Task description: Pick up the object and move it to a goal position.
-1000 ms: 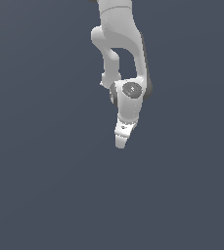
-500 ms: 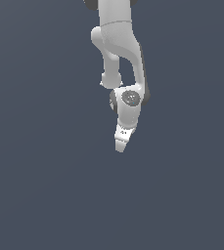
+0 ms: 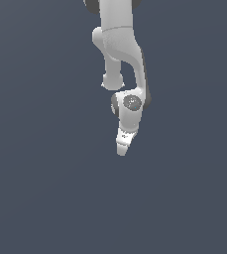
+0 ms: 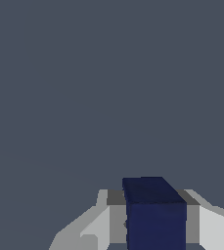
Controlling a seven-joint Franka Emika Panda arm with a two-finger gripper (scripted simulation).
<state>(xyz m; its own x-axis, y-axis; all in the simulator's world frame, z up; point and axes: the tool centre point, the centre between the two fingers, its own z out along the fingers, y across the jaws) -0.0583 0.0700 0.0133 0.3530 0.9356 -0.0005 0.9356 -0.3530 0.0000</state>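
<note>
Wrist view shows the dark blue block [image 4: 155,215] seated squarely between the fingers of the gripper [image 4: 155,229], which is clamped on it, no goal marker visible.

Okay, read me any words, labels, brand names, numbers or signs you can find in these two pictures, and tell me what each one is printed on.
None can be read.
The white arm and its gripper show no lettering in the exterior view; the round grey cap on the wrist is speckled, but no characters can be made out.
The dark navy block between the fingers in the wrist view is plain.
The grey background carries no marks.
</note>
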